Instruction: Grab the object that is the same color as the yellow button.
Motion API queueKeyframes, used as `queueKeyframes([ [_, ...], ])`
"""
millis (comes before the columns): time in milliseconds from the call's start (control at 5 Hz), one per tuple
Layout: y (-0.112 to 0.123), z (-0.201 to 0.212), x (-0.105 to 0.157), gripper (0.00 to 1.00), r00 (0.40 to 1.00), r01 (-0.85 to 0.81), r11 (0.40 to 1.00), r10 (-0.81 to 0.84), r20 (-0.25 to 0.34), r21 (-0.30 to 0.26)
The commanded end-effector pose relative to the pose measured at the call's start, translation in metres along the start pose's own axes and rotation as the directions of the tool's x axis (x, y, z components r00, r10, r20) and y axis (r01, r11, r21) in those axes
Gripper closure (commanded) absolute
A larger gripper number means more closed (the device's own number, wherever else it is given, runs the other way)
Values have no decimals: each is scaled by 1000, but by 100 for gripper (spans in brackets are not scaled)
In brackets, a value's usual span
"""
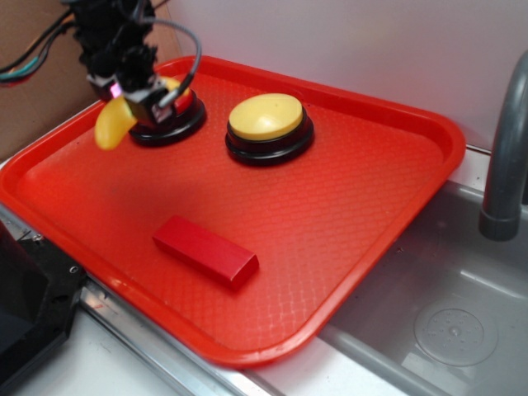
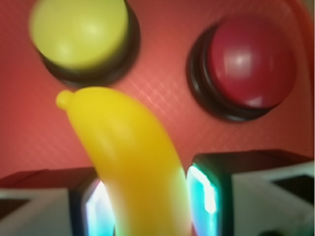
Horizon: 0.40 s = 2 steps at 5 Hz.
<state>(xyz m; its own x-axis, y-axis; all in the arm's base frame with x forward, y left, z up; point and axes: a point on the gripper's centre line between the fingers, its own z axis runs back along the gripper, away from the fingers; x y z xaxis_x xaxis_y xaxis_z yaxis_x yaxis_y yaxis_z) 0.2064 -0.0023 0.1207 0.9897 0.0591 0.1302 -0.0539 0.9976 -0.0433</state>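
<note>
Inside red tray: yellow button, red button, block. Gripper clamped banana, seemingly lifted off tray.

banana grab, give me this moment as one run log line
claw: shut on banana | banana: lifted off tray | yellow button: untouched | red block: on tray

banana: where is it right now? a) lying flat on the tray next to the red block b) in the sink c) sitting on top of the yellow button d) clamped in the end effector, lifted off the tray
d: the wrist view shows the banana pinched between the two fingers of the end effector, and in the exterior view it hangs above the tray near the red button.
</note>
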Motion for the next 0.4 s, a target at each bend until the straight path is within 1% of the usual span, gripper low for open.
queueKeyframes([
  [0,-34,79,30,100,991,18,997,-7,135,-76],
  [200,-32,76,27,100,995,-4,997,12,97,-81],
])
